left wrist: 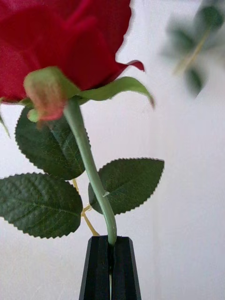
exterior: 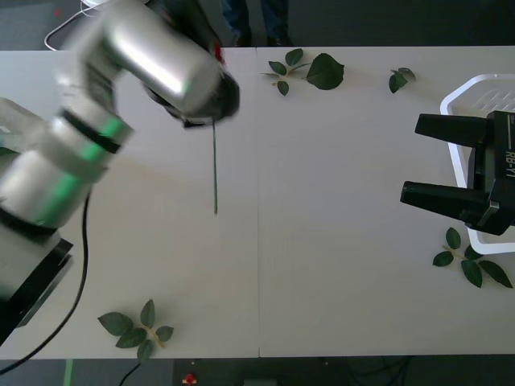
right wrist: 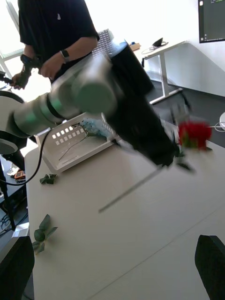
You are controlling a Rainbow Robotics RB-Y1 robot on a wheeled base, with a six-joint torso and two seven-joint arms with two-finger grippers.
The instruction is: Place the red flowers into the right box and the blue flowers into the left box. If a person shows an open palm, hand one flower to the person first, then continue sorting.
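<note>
A red rose (left wrist: 65, 42) hangs in the air with my left gripper (left wrist: 111, 241) shut on its green stem (left wrist: 89, 159). In the front view my left arm (exterior: 161, 64) reaches over the far middle of the table, and the stem (exterior: 215, 169) sticks out below it. The right wrist view shows the rose head (right wrist: 194, 134) beyond that arm. One blue flower (right wrist: 93, 125) lies in the left box (right wrist: 70, 157). My right gripper (exterior: 438, 165) hovers open in front of the right box (exterior: 475, 87), with nothing between its fingers.
Loose green leaf sprigs lie at the far middle (exterior: 310, 71), far right (exterior: 400, 78), near right (exterior: 471, 261) and near left (exterior: 137, 330). A seam (exterior: 257, 241) runs down the white table's middle. A person's legs (exterior: 257, 20) stand behind the far edge.
</note>
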